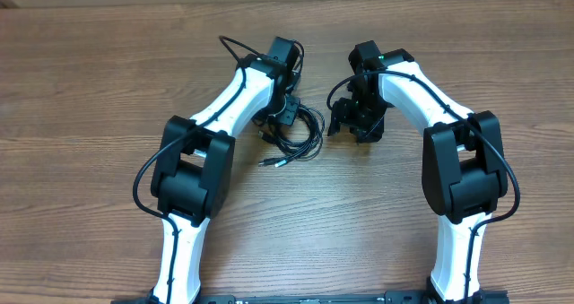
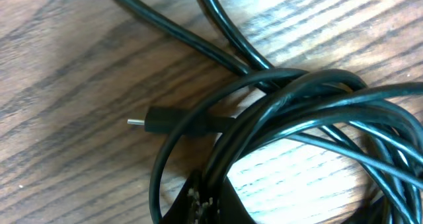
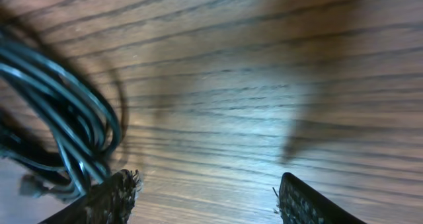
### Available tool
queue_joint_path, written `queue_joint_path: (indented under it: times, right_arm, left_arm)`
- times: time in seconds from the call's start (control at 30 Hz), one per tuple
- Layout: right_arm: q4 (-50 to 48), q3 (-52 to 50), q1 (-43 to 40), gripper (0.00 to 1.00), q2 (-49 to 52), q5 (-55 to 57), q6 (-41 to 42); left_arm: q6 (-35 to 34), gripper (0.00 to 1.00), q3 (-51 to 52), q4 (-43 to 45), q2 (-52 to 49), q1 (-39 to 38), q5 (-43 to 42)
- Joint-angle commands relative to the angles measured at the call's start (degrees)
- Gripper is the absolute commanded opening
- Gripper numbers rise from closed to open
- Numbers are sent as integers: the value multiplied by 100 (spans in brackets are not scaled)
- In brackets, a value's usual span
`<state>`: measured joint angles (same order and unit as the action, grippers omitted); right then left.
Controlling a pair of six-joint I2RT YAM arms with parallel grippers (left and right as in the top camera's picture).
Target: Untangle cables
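Observation:
The cables (image 1: 303,135) lie as a loose black coil on the wooden table, between the two arms. One plug end (image 1: 269,162) sticks out toward the front. My left gripper (image 1: 289,114) is down on the coil's left side. In the left wrist view the cables (image 2: 317,112) loop over a black plug (image 2: 172,121) with a silver tip, and my left gripper (image 2: 211,207) is shut on strands of the coil at the bottom edge. My right gripper (image 1: 357,125) stands just right of the coil. It (image 3: 205,201) is open over bare wood, with the cables (image 3: 66,128) beside its left finger (image 3: 109,197).
The wooden table (image 1: 108,80) stretches out on all sides of the coil. Both white arms, with their own thicker black wires, reach in from the front edge, the left arm (image 1: 238,98) and the right arm (image 1: 421,93).

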<state>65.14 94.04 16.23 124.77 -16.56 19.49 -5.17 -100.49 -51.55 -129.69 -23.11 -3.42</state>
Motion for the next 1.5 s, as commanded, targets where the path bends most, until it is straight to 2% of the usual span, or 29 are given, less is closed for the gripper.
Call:
queue_joint_path:
  times: [0.0,0.07,0.1,0.2,0.27,0.5,0.6,0.63,0.7,0.87,1.0,1.17,1.4,1.47]
  right_arm:
    - [-74,-35,20,68,-208,-463,13]
    - [-127,-35,20,68,-208,-643,42]
    - [-186,-35,20,67,-208,-852,42]
    - [-299,-35,28,62,-208,-1344,44]
    - [-398,-35,116,55,-208,-1445,356]
    - [-1014,-35,697,54,-208,-1370,1333]
    - [-1281,-35,951,51,-208,-992,1921]
    - [-1397,-35,1139,48,-203,-601,2437]
    - [-1502,-35,1373,45,-197,-177,2959]
    - [-1716,-35,2033,45,-146,1325,4129]
    - [-1958,-35,2494,49,-120,2573,4970]
    - [-2334,-35,2804,48,-120,3335,5278]
    - [-2347,-35,2809,49,76,3254,5556]
    - [-2280,-35,2809,52,256,3032,5554]
  left_arm:
    - [-129,4,59,48,-33,372,-413]
    - [-310,4,61,63,-33,531,-415]
    - [-621,4,72,61,-33,688,-442]
    - [-1108,4,144,66,-33,979,-1060]
    - [-1283,5,313,190,-33,1165,-1480]
    - [-2087,4,509,402,-33,1355,-1668]
    - [-2085,4,509,407,-33,1357,-1766]
    - [-2085,4,509,404,-33,1355,-1773]
    - [-2083,4,509,404,-33,1355,-1860]
    - [-2085,4,509,407,-33,1355,-1930]
    - [-2085,4,509,407,-33,1357,-1939]
    - [-2083,4,509,407,-33,1355,-1971]
    - [-2083,4,509,409,-33,1355,-2063]
    - [-2081,4,509,407,-33,1355,-2063]
